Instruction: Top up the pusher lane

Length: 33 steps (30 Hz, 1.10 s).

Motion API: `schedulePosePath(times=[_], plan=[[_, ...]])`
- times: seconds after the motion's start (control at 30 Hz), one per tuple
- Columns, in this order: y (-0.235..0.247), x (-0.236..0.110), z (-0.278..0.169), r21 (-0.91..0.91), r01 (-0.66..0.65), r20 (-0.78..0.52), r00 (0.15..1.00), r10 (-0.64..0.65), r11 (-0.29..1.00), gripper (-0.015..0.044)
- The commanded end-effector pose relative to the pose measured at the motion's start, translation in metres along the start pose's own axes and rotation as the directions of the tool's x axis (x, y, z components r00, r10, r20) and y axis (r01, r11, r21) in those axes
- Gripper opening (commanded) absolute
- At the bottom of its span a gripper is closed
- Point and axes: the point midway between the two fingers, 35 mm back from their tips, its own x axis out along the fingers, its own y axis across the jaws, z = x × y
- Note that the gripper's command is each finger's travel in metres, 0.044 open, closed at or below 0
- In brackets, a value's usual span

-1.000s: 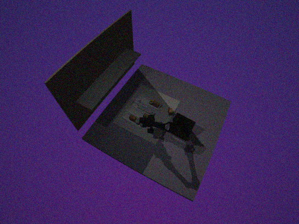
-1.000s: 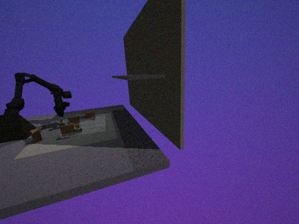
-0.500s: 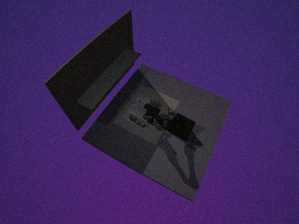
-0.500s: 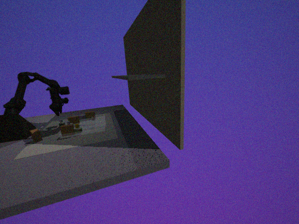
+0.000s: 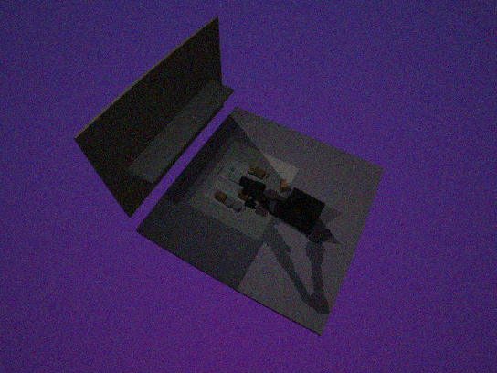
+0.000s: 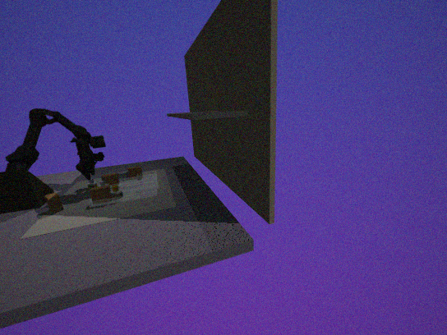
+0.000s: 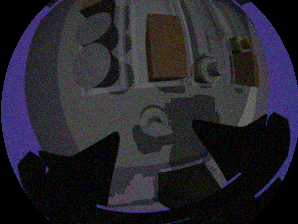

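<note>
The loose jar (image 7: pixel 153 120), with a pale ring-shaped top, stands in front of the lanes in the wrist view. A similar-looking jar (image 7: pixel 206 69) stands near the front of the narrow lane right of the middle. The dim light leaves the pusher plate and front stop unclear. My gripper (image 7: pixel 156 130) (image 6: pixel 91 177) is open and empty, fingers pointing down above the table. In the wrist view its fingertips frame the loose jar from left and right, with nothing held. In the top view the arm hides the lane jar.
A brown box (image 7: pixel 167 47) stands in the lane left of the jar lane. Two grey round containers (image 7: pixel 92 65) (image 7: pixel 94 27) stand farther left. Another brown box (image 7: pixel 245 69) is at the right. A loose orange-brown block (image 5: pixel 284 185) (image 6: pixel 53 203) sits near the arm base. A tall panel (image 5: pixel 151 101) (image 6: pixel 234 123) rises beyond the table.
</note>
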Motion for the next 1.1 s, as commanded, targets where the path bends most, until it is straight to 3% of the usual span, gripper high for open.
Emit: schedulePosePath(times=[0.0,0.8,1.07], plan=[[0.0,0.015,-0.005,0.009,-0.005,-0.013,1.0,0.005,1.0,0.044],[0.0,0.044,-0.005,0.01,-0.007,-0.013,1.0,0.007,1.0,0.044],[0.0,0.044,-0.005,0.01,-0.007,-0.013,1.0,0.007,1.0,0.023]])
